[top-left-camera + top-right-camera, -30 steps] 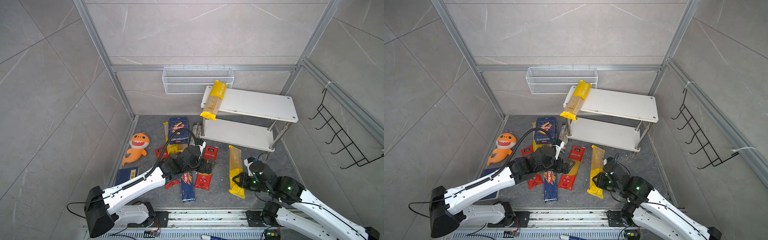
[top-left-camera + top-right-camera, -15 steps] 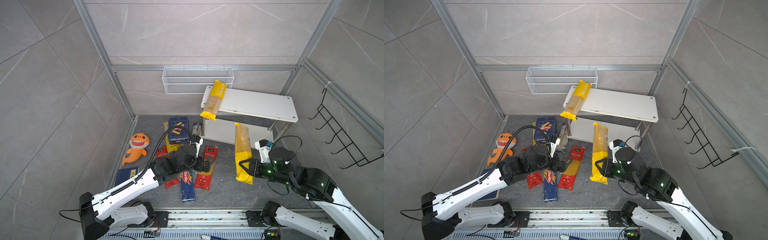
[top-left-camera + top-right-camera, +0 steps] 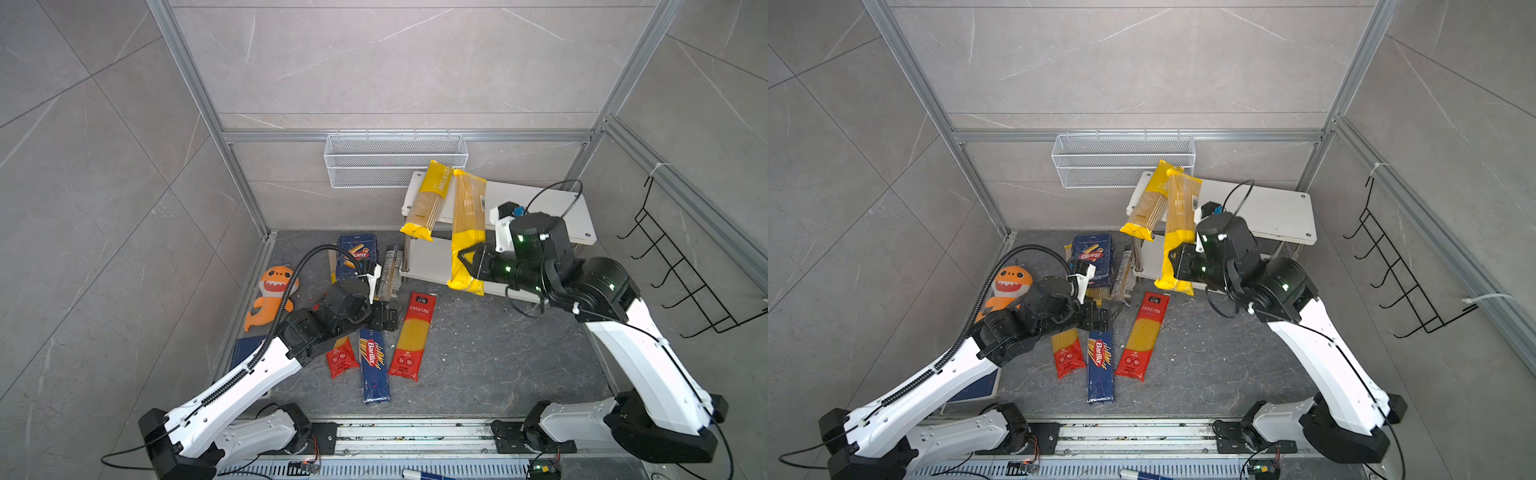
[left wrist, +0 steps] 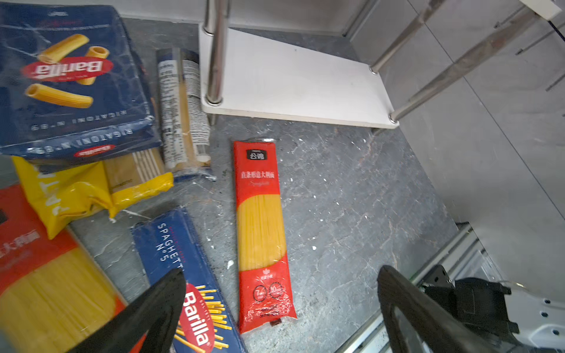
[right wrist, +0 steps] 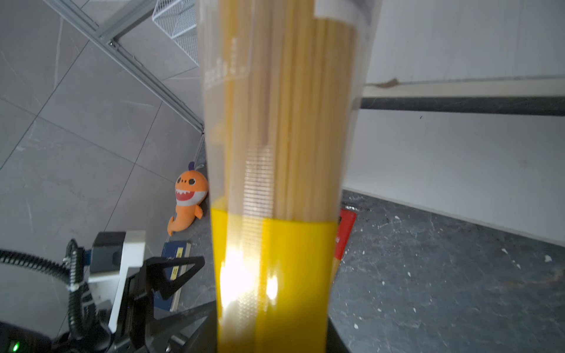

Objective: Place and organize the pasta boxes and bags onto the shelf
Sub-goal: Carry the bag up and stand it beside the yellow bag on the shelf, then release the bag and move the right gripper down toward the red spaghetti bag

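Right gripper (image 3: 468, 266) clenched on the yellow-ended spaghetti bag (image 3: 469, 203) near its lower end. Bag's long axis ran away from the gripper, upper end over the shelf (image 3: 540, 208) top board, whether touching unclear. Left gripper (image 3: 390, 318) released, low, well apart; right arm nearer.

Bright, even light, soft shadows; white glare on the yellow-ended bag (image 5: 276, 183), close-range blur in both wrist views.

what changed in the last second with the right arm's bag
The right gripper, jaws shut on the yellow-ended bag, lifted it off the floor and up to the shelf, its top now by the other yellow bag on the upper board. The left gripper stayed open over the floor packs; those did not move.
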Controlling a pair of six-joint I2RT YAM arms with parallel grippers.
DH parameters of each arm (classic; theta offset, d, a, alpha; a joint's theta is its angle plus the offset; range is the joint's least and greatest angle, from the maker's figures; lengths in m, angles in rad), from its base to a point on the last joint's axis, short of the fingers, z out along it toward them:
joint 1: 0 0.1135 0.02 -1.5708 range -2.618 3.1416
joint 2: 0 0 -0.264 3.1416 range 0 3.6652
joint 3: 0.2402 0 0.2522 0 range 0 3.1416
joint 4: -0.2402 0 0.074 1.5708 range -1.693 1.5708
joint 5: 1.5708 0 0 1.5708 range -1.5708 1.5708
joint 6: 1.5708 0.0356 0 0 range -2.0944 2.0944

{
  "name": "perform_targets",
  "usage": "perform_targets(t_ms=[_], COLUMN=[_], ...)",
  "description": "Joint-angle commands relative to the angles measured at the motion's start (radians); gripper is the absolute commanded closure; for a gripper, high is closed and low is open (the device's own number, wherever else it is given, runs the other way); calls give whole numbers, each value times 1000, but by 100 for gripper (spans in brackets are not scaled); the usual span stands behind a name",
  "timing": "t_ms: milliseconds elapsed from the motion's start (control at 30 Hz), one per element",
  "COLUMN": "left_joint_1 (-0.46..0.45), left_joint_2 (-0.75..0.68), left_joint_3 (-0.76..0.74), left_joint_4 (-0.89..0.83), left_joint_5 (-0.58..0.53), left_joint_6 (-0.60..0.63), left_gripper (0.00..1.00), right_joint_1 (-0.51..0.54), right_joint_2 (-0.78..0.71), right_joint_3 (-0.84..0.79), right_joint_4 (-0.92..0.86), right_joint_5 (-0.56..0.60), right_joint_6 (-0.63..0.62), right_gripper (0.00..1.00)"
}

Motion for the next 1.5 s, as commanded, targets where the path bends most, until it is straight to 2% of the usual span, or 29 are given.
perform_targets(t_ms=[0,167,400,633,733,800,833,1000,1167,1467], left_joint_1=[42,81,120,154,168,174,175,187,197,223], left_joint_2=[-36,-33,-11,-19,-20,-20,-20,-27,-44,-95], left_joint_3=[3,2,-12,-30,-28,-30,-31,-42,-55,-70], left_joint_4=[0,4,24,28,25,25,25,24,17,-24], left_joint_5=[57,76,83,91,96,99,100,103,101,81], left_joint_6=[25,31,38,36,36,38,38,33,29,27], left_gripper=[0,0,0,0,0,0,0,0,0,0], right_joint_1=[-122,-244,-315,-355,-356,-355,-356,-355,-357,-357], right_joint_2=[77,253,470,488,498,502,504,501,473,330], right_joint_3=[123,309,539,441,446,446,444,437,415,352], right_joint_4=[99,114,86,183,187,187,189,178,175,149], right_joint_5=[-54,-165,-238,-246,-250,-255,-258,-257,-261,-225], right_joint_6=[-36,-63,-45,3,9,10,10,12,4,-49], right_gripper=[95,95,93,90,78,60,55,35,25,17])
